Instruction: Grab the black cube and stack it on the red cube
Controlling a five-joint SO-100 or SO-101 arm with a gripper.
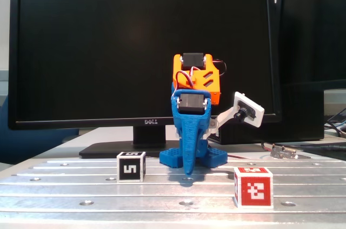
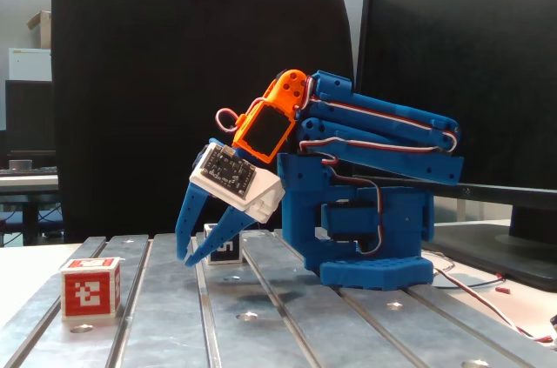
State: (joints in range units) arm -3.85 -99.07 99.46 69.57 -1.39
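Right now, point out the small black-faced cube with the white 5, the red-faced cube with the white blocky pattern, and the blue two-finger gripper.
black cube [image 1: 131, 167]: a fixed view, on its front face with the 5.
red cube [image 1: 254, 189]: a fixed view, on its red front face.
gripper [image 2: 186, 258]: a fixed view, midway between the blue fingertips.

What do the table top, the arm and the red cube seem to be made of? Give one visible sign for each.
Table top: brushed metal, probably aluminium; dull grey sheen, long grooves, screw holes.
Arm: matte blue and orange plastic, likely 3D-printed; fine ribbed texture on the gripper.
Red cube: unclear, perhaps plastic or card; flat red faces, white edges.
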